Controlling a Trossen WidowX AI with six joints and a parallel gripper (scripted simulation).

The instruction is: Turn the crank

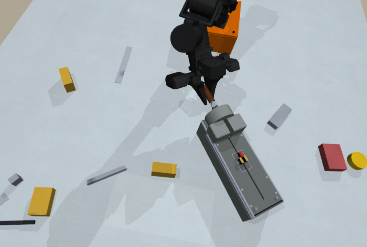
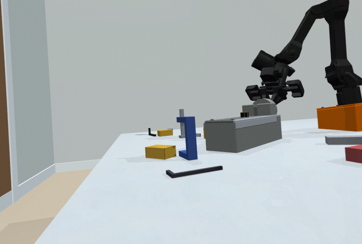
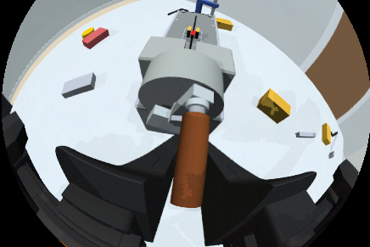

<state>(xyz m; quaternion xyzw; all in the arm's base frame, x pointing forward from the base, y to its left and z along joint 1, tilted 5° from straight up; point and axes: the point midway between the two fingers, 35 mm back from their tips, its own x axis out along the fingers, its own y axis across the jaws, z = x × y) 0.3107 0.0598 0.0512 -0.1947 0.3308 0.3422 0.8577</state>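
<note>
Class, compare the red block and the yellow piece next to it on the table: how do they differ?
The red block is flat and rectangular; the yellow piece is a round disc. The red block looks larger than the yellow piece. Both lie flat on the table, side by side, away from the gripper.

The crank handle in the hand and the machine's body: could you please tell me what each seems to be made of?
Crank handle: reddish-brown and matte, possibly wood or plastic; a pale metal-looking stub joins it to the wheel. Machine body: flat grey, likely painted metal, with a lighter rail along one edge. The hand is shut on the handle.
</note>
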